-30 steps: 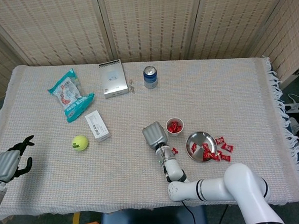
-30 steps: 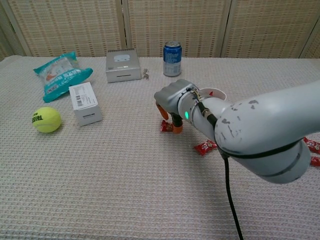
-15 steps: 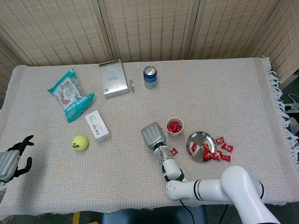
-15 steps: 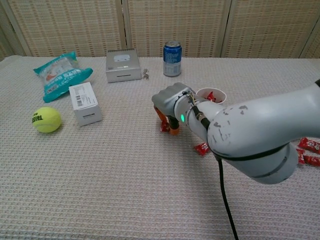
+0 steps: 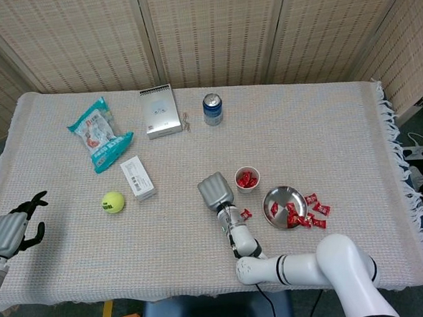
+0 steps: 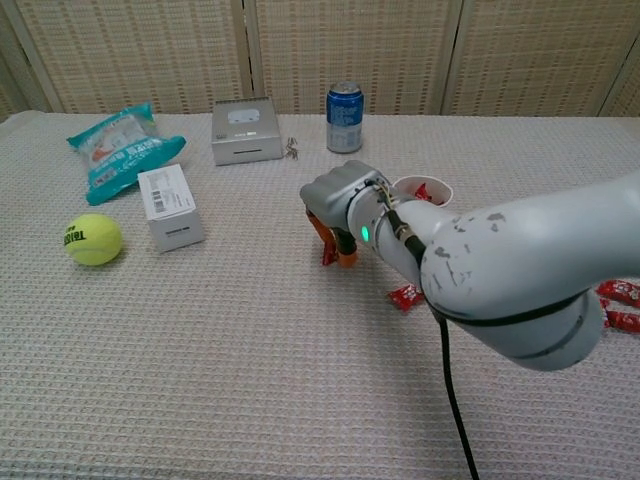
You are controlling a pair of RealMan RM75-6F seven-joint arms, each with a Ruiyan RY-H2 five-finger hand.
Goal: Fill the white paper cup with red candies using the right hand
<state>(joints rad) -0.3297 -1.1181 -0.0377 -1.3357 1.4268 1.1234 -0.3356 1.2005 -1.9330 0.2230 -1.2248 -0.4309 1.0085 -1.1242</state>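
Woven screens stand behind our worktop [image 5: 324, 123], which has a pale knitted cloth over it. Our right hand [image 6: 340, 215] is low over the cloth, just left of the white paper cup [image 5: 246, 178], with its orange fingertips [image 6: 346, 258] pointing down. A red candy [image 6: 328, 252] sits right at those fingertips, and they look closed on it, but we cannot tell for sure. The cup stands upright and already has some red candies inside it. Just to its right is a small metal bowl [image 5: 280, 197] with more red candies in it, and loose candies [image 5: 317, 210] lie on the cloth beside the bowl. One more candy [image 6: 405, 296] lies under our right arm. Our left hand [image 5: 13, 227] is far off at the left edge of the worktop, holding nothing, with its dark fingers spread. Farther back we see a blue can [image 5: 213, 109], a grey box [image 5: 160, 110], a teal snack bag [image 5: 99, 134], a small white box [image 5: 137, 177] and a yellow tennis ball [image 5: 113, 202].
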